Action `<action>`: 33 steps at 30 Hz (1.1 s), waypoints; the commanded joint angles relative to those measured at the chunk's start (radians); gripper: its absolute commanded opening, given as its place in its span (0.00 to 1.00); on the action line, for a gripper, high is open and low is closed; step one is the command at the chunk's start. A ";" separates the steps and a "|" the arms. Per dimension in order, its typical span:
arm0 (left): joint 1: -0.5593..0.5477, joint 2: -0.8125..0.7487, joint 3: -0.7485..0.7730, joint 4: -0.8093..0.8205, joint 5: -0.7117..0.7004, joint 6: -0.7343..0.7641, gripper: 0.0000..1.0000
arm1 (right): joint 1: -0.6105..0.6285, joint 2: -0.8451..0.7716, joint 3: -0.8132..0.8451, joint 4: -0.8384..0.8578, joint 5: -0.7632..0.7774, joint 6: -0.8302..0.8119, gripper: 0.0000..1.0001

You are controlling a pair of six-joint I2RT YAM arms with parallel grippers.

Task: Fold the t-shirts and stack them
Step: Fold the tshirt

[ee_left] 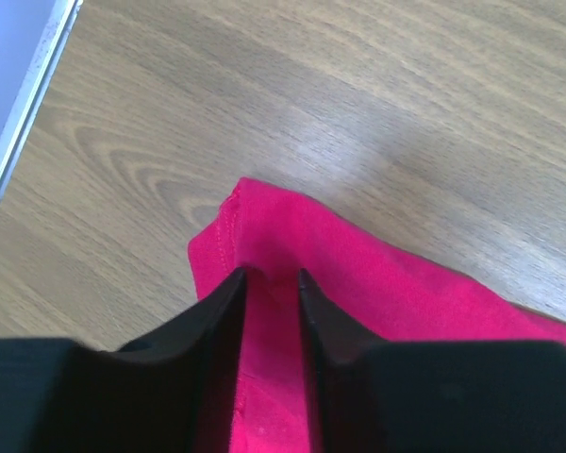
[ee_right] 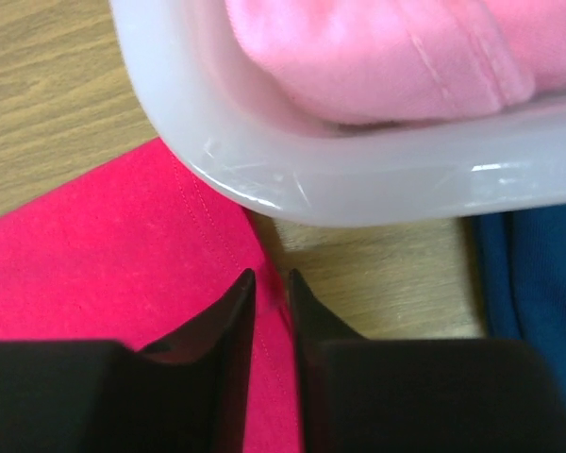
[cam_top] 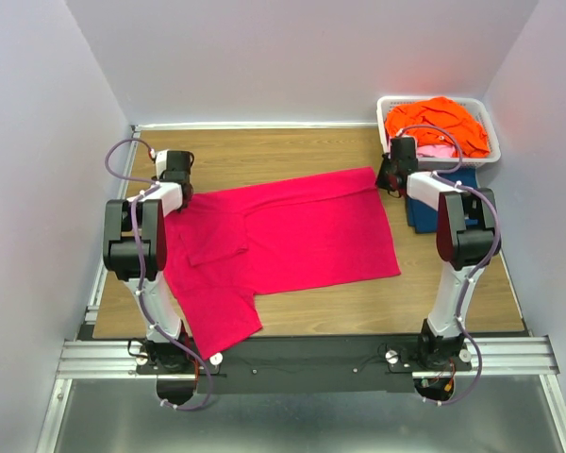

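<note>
A magenta-pink t-shirt [cam_top: 292, 236] lies spread on the wooden table, one part folded over at its left. My left gripper [cam_top: 183, 196] is at the shirt's far left corner; in the left wrist view my jaws [ee_left: 272, 276] are pinched on the pink cloth [ee_left: 377, 283]. My right gripper [cam_top: 389, 179] is at the far right corner; in the right wrist view it [ee_right: 271, 276] pinches the shirt's stitched edge [ee_right: 104, 274]. A dark blue t-shirt [cam_top: 417, 215] lies folded under my right arm and shows in the right wrist view [ee_right: 538, 283]. Orange [cam_top: 434, 118] and pale pink [ee_right: 377, 57] shirts fill the basket.
The white plastic basket [cam_top: 387, 102] stands at the far right corner, its rim [ee_right: 264, 179] just beyond my right fingertips. Grey walls close in the table on the left, back and right. Bare wood [cam_top: 292, 146] shows behind the shirt.
</note>
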 commanded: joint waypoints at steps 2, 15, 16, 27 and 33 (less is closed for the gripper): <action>-0.010 -0.070 0.016 -0.016 -0.050 0.008 0.46 | -0.005 -0.022 0.030 -0.045 -0.035 -0.044 0.34; -0.109 -0.351 -0.062 -0.079 0.059 -0.030 0.61 | 0.159 -0.162 0.033 -0.065 -0.213 -0.065 0.45; -0.118 -0.360 -0.066 -0.077 0.080 -0.033 0.60 | 0.174 -0.154 0.047 -0.064 -0.240 -0.068 0.45; -0.142 -0.239 -0.043 -0.063 0.196 -0.010 0.58 | 0.464 0.100 0.215 0.048 -0.369 -0.085 0.44; -0.142 -0.215 -0.085 -0.027 0.203 -0.001 0.58 | 0.539 0.220 0.336 0.054 -0.382 -0.125 0.43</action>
